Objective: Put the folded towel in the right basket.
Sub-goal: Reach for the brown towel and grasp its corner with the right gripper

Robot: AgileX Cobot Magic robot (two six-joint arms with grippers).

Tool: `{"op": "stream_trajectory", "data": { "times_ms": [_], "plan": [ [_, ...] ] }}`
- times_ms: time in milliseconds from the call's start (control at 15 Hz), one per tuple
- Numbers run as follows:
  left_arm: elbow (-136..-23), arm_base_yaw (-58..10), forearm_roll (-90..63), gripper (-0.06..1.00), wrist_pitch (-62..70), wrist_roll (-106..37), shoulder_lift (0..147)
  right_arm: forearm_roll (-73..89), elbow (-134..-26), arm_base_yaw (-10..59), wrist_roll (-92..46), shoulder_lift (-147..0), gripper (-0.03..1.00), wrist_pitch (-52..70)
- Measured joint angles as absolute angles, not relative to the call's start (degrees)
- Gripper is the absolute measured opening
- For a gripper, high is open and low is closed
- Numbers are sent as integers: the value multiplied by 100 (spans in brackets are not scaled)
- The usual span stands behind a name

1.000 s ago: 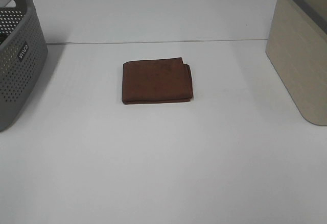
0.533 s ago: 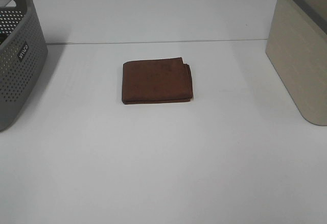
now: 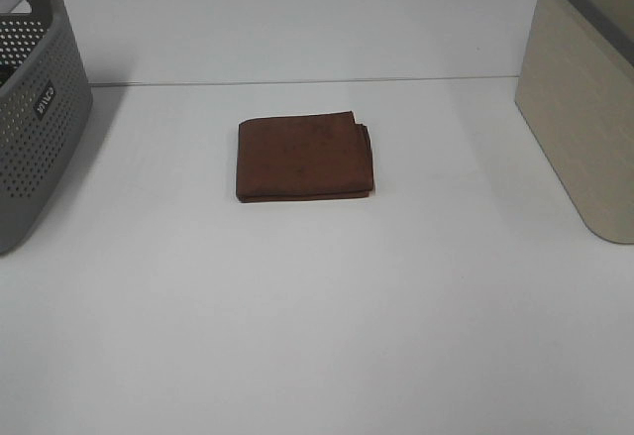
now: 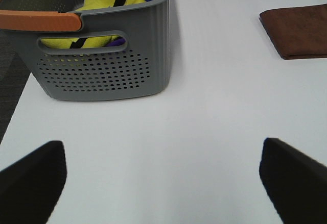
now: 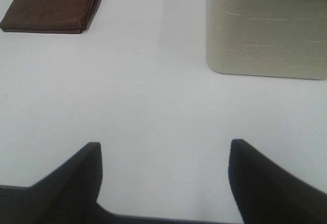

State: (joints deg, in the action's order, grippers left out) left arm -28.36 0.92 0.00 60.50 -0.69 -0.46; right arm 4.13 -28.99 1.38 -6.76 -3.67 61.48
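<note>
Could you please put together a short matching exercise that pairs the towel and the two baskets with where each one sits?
Things:
1. folded brown towel
2. grey perforated plastic basket
3. beige plastic basket

Places:
A. far right of the white table
B. middle of the table
C. far left, with yellow cloth inside

Pairs: 1-B, 2-C, 3-A

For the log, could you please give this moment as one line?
folded brown cloth towel: untouched | left fingers: open | right fingers: open
</note>
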Motion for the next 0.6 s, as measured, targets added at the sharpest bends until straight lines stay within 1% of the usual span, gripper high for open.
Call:
{"op": "stream_trajectory", "data": {
  "times_ms": [600],
  "plan": [
    [-2836,92,0,97,6050,-69,-46,413,-2899,138,-676,-367,67,6148]
  ]
}}
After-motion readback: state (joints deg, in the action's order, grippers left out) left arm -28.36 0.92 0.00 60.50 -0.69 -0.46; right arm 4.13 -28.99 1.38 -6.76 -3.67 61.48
